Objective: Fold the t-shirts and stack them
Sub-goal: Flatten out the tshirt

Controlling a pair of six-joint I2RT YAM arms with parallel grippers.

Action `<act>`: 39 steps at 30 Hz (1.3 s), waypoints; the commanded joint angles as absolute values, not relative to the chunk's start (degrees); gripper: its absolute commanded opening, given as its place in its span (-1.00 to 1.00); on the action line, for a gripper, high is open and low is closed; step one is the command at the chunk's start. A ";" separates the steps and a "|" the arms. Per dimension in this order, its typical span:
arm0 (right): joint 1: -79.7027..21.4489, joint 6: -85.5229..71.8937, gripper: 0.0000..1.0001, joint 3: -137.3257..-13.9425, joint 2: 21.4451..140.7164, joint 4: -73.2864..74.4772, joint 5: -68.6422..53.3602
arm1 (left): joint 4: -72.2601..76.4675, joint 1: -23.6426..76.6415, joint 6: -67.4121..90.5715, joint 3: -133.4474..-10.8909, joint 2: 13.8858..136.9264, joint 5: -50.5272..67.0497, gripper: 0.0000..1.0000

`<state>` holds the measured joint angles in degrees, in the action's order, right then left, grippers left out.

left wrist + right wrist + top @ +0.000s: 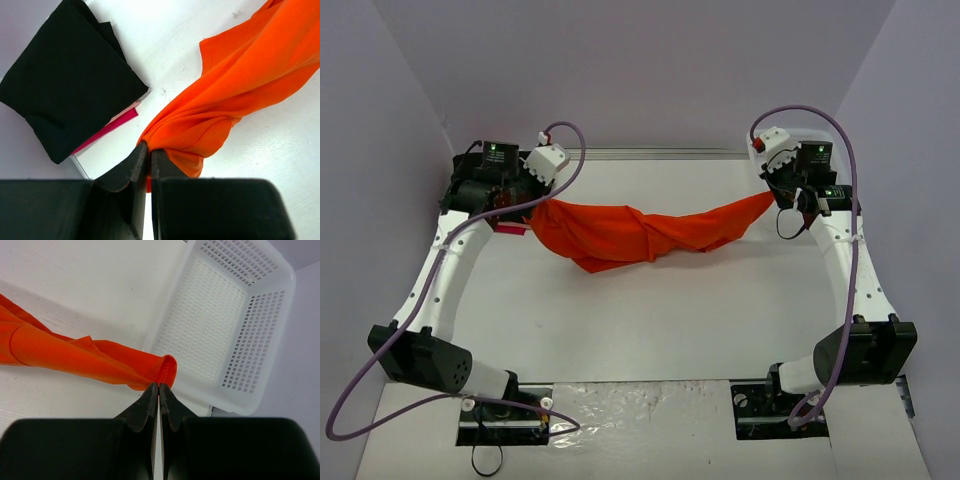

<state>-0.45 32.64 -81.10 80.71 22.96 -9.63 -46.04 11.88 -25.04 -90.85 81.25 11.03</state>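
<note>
The orange t-shirt [635,232] hangs twisted between the two arms over the white surface [650,330], sagging in the middle; the left end effector [149,151], at ten o'clock of the surface, is clamped on one bunched end; the right end effector [158,386], at two o'clock, is clamped on the other end, pinching a rolled hem; a folded black t-shirt [70,80] lies at ten o'clock from the left end effector, atop a pink-red t-shirt [110,127] whose edge peeks out; a white mesh basket [250,350] sits at one o'clock from the right end effector.

Overhead; wrist close-ups; shared orange t-shirt [620,235]
</note>
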 commanded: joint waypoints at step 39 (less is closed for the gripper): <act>-0.26 27.78 -1.00 -93.16 62.47 19.95 -3.07 | -35.24 12.39 -18.72 -81.40 57.84 27.15 -0.95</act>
<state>-0.45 29.30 -92.62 56.12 22.94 -2.44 -36.01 12.19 -19.86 -82.46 60.03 23.05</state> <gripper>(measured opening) 0.002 0.039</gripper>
